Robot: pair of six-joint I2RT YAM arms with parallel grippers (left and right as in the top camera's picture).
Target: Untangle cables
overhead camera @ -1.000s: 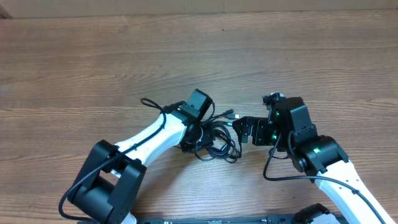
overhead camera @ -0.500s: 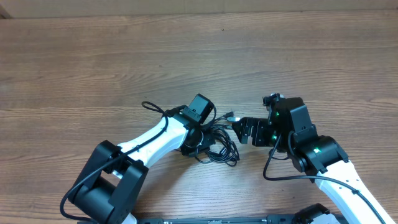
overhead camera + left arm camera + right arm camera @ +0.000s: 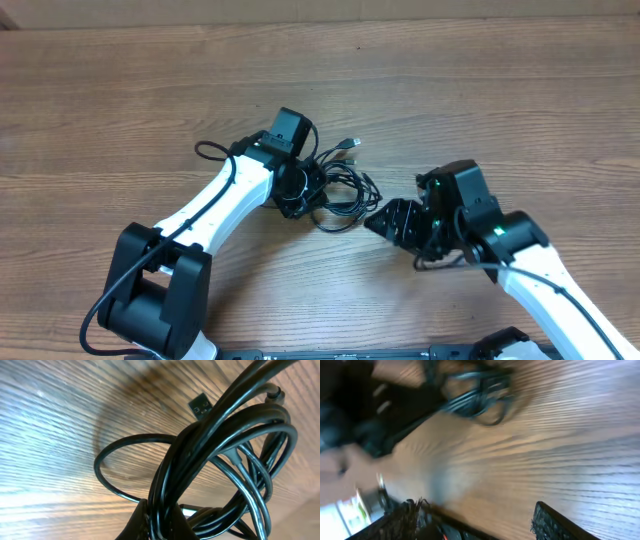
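The cables [image 3: 340,190] lie as one knotted bundle, well inside the bench [image 3: 500,90] edges, and no strand is separated yet. The left gripper [image 3: 303,188] is closed on the bundle. The right gripper [image 3: 385,222] is open and empty.

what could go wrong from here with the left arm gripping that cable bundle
1. The left tool is shut on several strands of the cables at once, so a pull may tighten the tangle rather than free one cord.
2. The right tool is open and apart from them; with nothing anchoring it, the bundle may just slide over the table.
3. The loose plug could snag in a loop.
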